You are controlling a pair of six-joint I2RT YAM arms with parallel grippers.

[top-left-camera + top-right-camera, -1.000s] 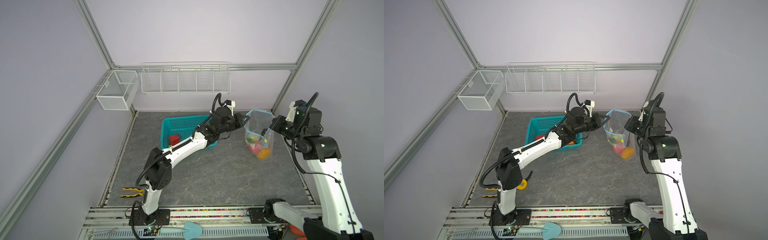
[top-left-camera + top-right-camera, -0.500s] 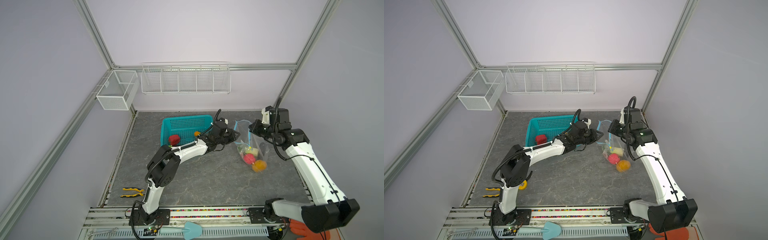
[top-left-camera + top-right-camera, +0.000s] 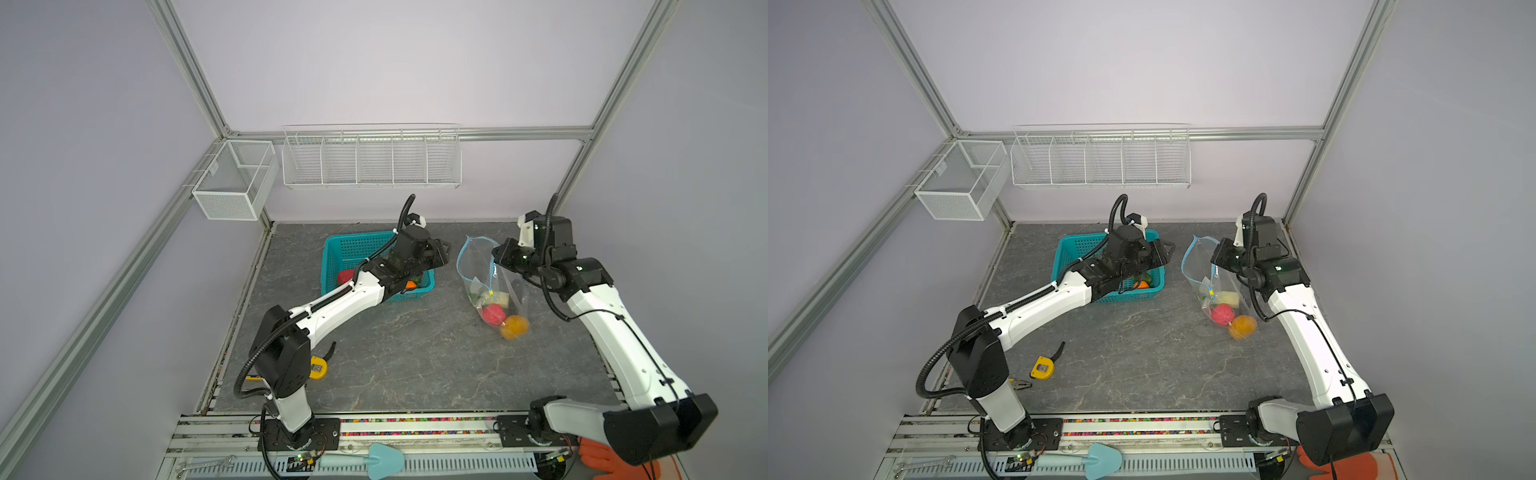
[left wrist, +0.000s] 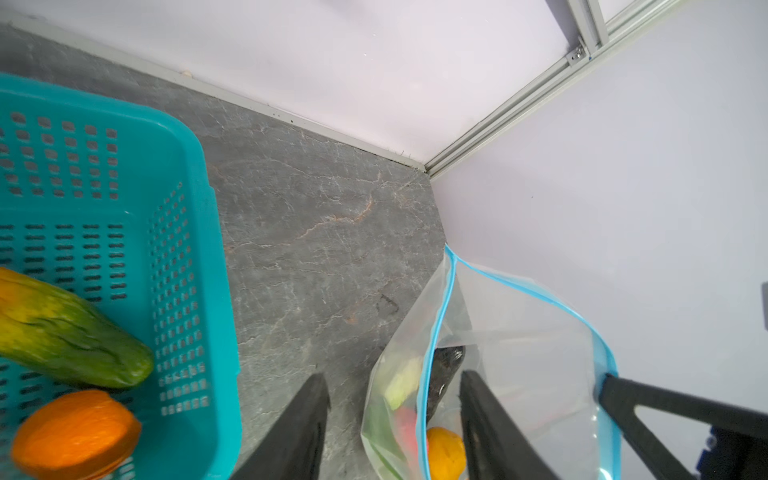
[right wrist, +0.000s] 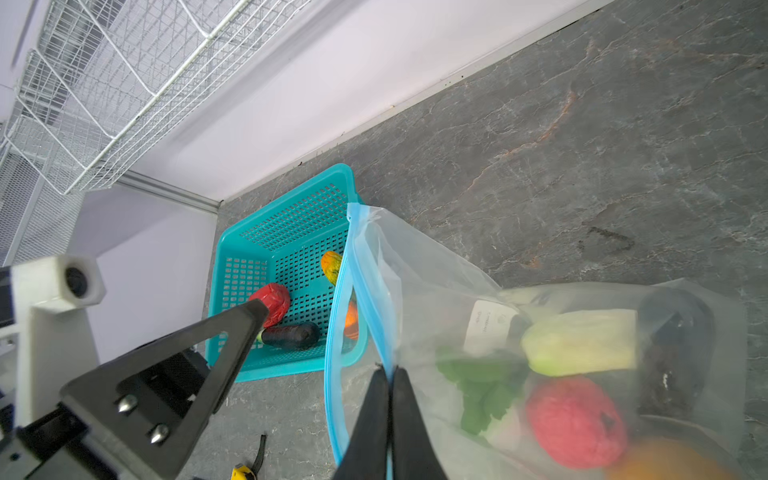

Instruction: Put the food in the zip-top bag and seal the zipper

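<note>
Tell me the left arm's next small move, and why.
Probably swing the left gripper over the basket and lower onto the orange piece. Its jaws are open and empty beside the zip-top bag, the right gripper pinches the bag's mouth open, and several pieces lie in the basket.

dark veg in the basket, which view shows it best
Right wrist view: the dark veg lies in plain sight in the basket beside a red piece. In both top views the left arm hides it; the left wrist view misses it.
</note>
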